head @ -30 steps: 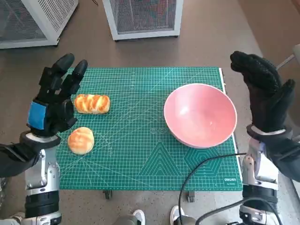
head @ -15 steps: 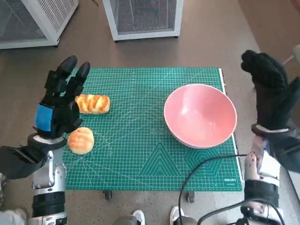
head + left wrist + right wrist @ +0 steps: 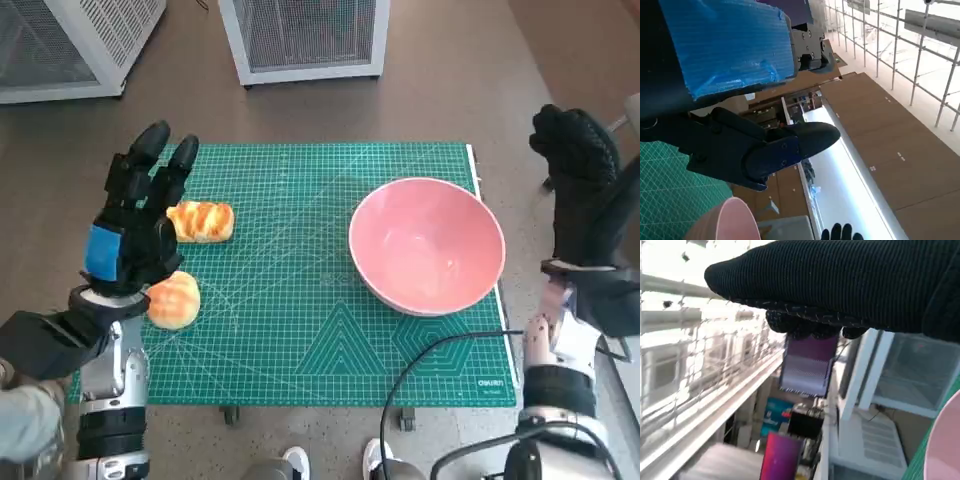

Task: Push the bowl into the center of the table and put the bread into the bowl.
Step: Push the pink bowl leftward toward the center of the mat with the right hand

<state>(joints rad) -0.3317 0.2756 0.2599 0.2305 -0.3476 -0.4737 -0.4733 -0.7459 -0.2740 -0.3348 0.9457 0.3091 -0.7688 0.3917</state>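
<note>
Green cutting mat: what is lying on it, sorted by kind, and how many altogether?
Bread: 2, a striped golden-brown oblong loaf and a round golden bun
Bowl: 1, a wide pink plastic bowl
Total: 3

Pink round plastic bowl (image 3: 427,245) on right part of green gridded cutting mat (image 3: 300,330), near mat's right edge. Two breads on left part: elongated golden braided loaf (image 3: 203,221) farther back, round golden bun (image 3: 174,299) nearer robot. Left hand (image 3: 132,235) raised above both breads, partly covering them. Right hand (image 3: 582,195) raised beyond mat's right edge, right of bowl. Black cable (image 3: 430,375) crosses mat's near right corner.
</note>
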